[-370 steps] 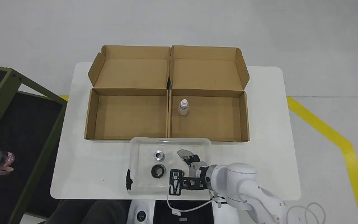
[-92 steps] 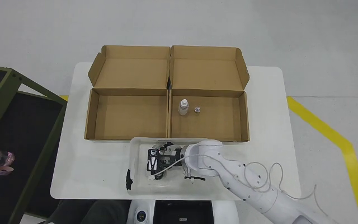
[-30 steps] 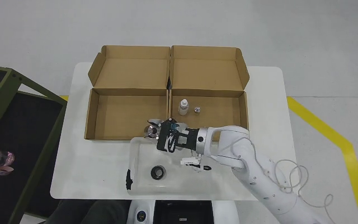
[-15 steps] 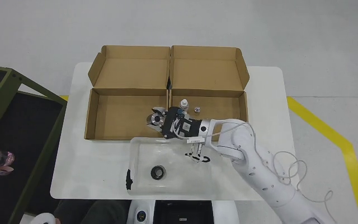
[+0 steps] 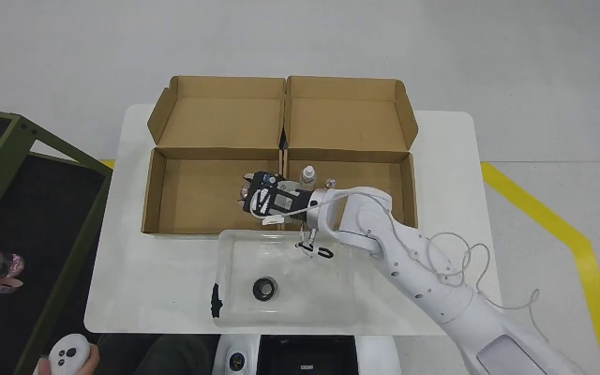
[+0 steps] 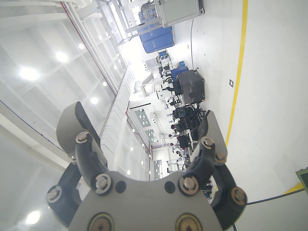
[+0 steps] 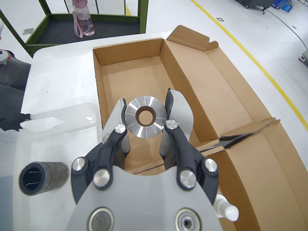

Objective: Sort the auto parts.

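While silver ring [image 7: 157, 121] hangs over left box [image 5: 187, 197], right gripper [image 7: 146, 102] jaws clamp its rim, probably for release there. Black bearing [image 5: 266, 287]: lying in clear tray [image 5: 323, 291], unsorted. Left gripper [image 6: 143, 121]: jaws wide apart, empty, aimed away from table.

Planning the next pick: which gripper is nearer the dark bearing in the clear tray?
Right. The right gripper, shut on a silver ring, hangs over the left cardboard box, just past the tray holding the dark bearing. The left gripper faces away from the table.
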`<state>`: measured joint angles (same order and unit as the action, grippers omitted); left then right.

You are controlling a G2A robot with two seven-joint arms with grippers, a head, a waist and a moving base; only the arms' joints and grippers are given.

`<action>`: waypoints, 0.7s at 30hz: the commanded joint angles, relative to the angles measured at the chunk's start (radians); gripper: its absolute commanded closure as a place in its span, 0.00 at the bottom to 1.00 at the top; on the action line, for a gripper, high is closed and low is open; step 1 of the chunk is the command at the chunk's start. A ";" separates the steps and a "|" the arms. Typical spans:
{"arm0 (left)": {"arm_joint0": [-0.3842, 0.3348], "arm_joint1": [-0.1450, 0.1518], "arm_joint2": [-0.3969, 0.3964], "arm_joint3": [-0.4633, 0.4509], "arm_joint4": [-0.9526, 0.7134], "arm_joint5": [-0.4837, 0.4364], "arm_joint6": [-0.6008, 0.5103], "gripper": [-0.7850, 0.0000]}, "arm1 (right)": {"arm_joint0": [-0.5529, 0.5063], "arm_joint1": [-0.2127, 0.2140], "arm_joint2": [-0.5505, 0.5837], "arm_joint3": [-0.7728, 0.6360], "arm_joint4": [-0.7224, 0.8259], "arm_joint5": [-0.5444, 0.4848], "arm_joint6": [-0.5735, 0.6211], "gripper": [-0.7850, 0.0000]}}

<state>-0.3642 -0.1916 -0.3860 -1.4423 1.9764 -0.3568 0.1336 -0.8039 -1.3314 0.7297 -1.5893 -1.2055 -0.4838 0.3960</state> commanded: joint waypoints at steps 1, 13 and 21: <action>0.000 0.000 0.000 0.000 0.000 0.000 0.000 0.00 | 0.020 -0.009 -0.016 0.031 -0.005 0.008 0.007 1.00; 0.000 0.000 0.000 0.000 0.000 0.000 0.000 0.00 | 0.130 -0.074 -0.102 0.173 -0.043 0.114 0.088 1.00; 0.000 0.000 0.000 0.000 0.000 0.000 0.000 0.00 | 0.180 -0.117 -0.143 0.260 -0.056 0.161 0.121 1.00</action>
<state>-0.3642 -0.1917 -0.3860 -1.4423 1.9764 -0.3568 0.1336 -0.6286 -1.4448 0.5896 -1.3401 -1.2596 -0.3246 0.5153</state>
